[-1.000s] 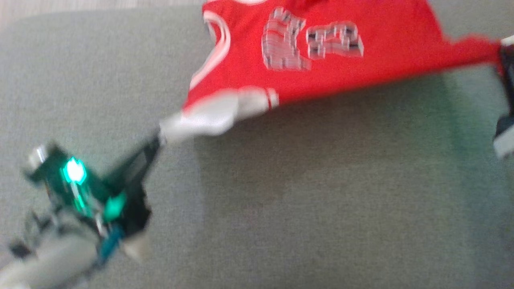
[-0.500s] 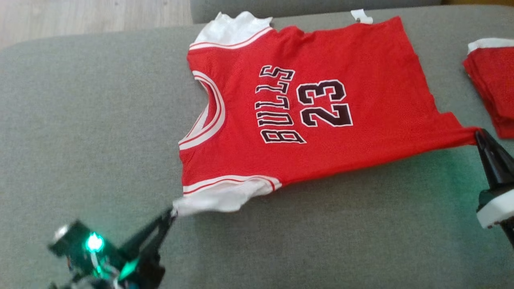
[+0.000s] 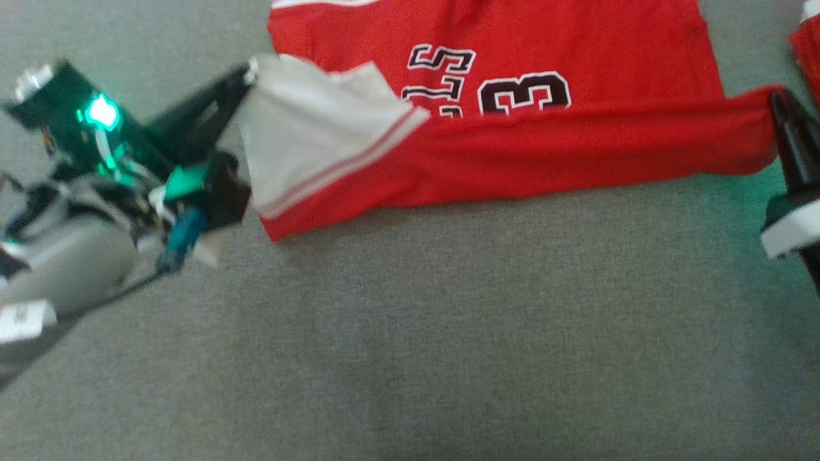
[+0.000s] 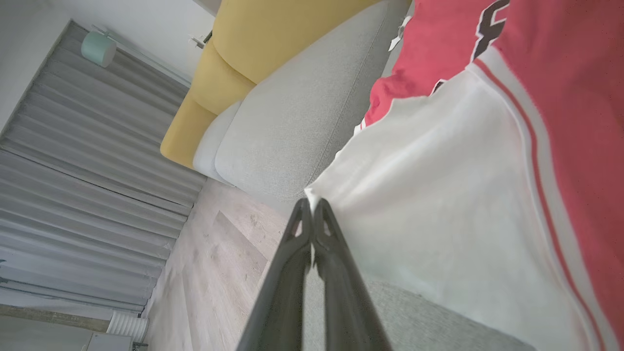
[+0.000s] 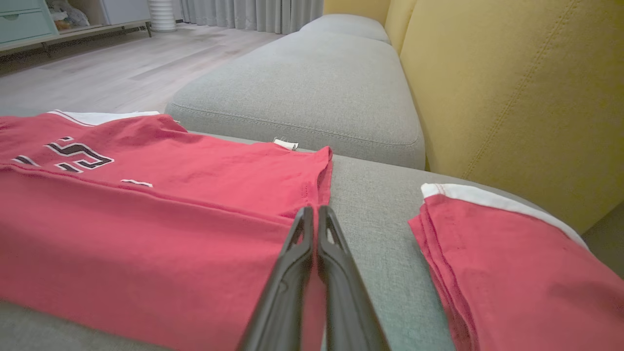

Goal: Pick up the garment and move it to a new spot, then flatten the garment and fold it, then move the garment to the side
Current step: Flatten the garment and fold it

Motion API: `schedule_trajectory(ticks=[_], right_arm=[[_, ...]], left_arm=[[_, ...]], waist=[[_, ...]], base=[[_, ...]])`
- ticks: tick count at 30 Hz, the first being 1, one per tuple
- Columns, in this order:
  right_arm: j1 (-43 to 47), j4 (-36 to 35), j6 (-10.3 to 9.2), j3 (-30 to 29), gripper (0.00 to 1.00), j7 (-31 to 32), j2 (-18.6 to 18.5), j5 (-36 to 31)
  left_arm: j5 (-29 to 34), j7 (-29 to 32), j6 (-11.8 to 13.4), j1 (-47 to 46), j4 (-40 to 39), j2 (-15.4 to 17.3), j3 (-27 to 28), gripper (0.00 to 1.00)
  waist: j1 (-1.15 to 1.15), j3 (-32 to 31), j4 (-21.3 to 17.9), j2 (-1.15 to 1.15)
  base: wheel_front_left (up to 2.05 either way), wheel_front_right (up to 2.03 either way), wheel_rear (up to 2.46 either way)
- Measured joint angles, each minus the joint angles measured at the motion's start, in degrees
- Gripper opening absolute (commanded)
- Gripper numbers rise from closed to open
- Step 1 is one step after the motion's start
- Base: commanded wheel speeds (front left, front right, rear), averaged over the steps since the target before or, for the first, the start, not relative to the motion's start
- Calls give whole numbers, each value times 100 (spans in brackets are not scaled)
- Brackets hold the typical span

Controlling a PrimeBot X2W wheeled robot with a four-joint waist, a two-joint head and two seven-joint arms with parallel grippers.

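The garment (image 3: 544,147) is a red jersey with white sleeves and dark lettering, spread on a grey sofa cushion (image 3: 448,320). Its near edge is lifted and doubled back over the print, hiding the lower part of the letters and number. My left gripper (image 3: 250,67) is shut on the white sleeve corner, and the left wrist view shows the closed tips (image 4: 312,204) pinching the white cloth (image 4: 438,195). At the right, my right gripper (image 3: 776,99) is shut on the red hem corner. In the right wrist view its tips (image 5: 314,212) grip the garment's folded edge (image 5: 146,219).
A second red garment (image 5: 502,253), folded, lies on the cushion just right of the right gripper; its edge (image 3: 808,51) shows at the head view's top right. A yellow backrest (image 5: 512,87) rises behind. Beyond another grey cushion (image 5: 317,83) lies wooden floor (image 5: 122,68).
The head camera has shifted. Both grippers, still shut on their corners, have carried the garment's near edge up and over its front, so the white sleeve now lies folded onto the red.
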Motion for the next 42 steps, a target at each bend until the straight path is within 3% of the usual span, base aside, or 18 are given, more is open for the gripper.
schedule_trajectory(ticks=[5, 8, 9, 10, 11, 13, 18, 28, 31, 38, 39, 40, 42], right_arm=[[-634, 241, 0, 254, 0, 0, -4, 41], [-926, 339, 0, 453, 0, 0, 2, 47], [-1008, 381, 0, 519, 14, 0, 5, 79], [-1074, 414, 0, 566, 95, 0, 20, 137], [-1177, 488, 0, 602, 100, 0, 57, 225], [-1217, 494, 0, 565, 100, 0, 81, 271], [-1112, 442, 0, 382, 100, 0, 183, 301], [-185, 291, 0, -33, 100, 0, 621, 269], [-54, 261, 0, -68, 100, 0, 661, 242], [-31, 231, 0, -123, 100, 0, 662, 242], [-31, 227, 0, -126, 100, 0, 661, 242], [-31, 223, 0, -131, 100, 0, 660, 242], [-32, 222, 0, -140, 100, 0, 660, 242]], left_arm=[[267, 19, -349, -664, 623, -248, 66, 0], [292, 19, -406, -886, 1005, -450, 70, 0], [285, 18, -406, -911, 1105, -537, 77, 24], [276, 9, -406, -908, 1194, -627, 78, 79], [152, -59, -383, -873, 1355, -814, 86, 100], [-91, -149, -168, -731, 1443, -996, 208, 100], [-1200, -558, 673, 396, 1367, -1435, 818, 100], [-2789, -1401, 1630, 2556, 1280, -2247, 1604, 100], [-3176, -1518, 1650, 2911, 1439, -2439, 1796, 100], [-3499, -1551, 1386, 3003, 1931, -2716, 1873, 100], [-3500, -1549, 1333, 2959, 1995, -2736, 1873, 84], [-3500, -1548, 1273, 2909, 2047, -2759, 1872, 47], [-3502, -1541, 1143, 2800, 2130, -2819, 1846, 0]], waist=[[0, 335, -66, 0], [0, 485, -92, 0], [0, 527, -96, 0], [0, 559, -96, 0], [0, 600, -83, 0], [0, 599, -54, 0], [-2, 434, 11, 0], [-3, -4, 33, 0], [-3, -50, -8, 0], [-2, -26, -67, 0], [-2, -12, -70, 0], [-2, 1, -72, 0], [-2, 19, -73, 0]], base=[[0, 0, 0], [0, 0, 0], [0, 0, 0], [0, 0, 0], [0, 0, 0], [0, 0, 0], [0, 0, 0], [0, 0, 0], [0, 0, 0], [0, 0, 0], [0, 0, 0], [0, 0, 0], [0, 0, 0]])
